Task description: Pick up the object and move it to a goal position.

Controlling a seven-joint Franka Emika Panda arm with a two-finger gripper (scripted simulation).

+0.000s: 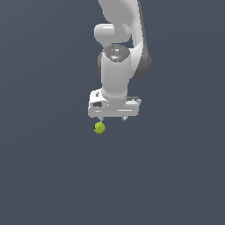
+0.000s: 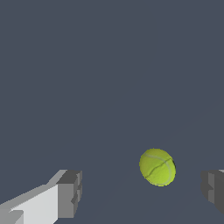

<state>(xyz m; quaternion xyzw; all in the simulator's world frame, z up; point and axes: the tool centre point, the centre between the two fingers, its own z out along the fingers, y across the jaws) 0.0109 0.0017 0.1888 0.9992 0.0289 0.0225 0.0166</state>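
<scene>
The yellow-green ball (image 1: 99, 128) sits on the dark grey floor, just below the white gripper (image 1: 113, 119) and toward the exterior view's left of its middle. In the wrist view the ball (image 2: 157, 166) lies between the two fingers, nearer one fingertip (image 2: 213, 188) than the other (image 2: 70, 192), and touches neither. The jaws stand wide apart and hold nothing. The gripper hangs straight down from the white arm, a little above the ball.
A plain dark grey surface (image 1: 44, 176) fills both views. No other object shows.
</scene>
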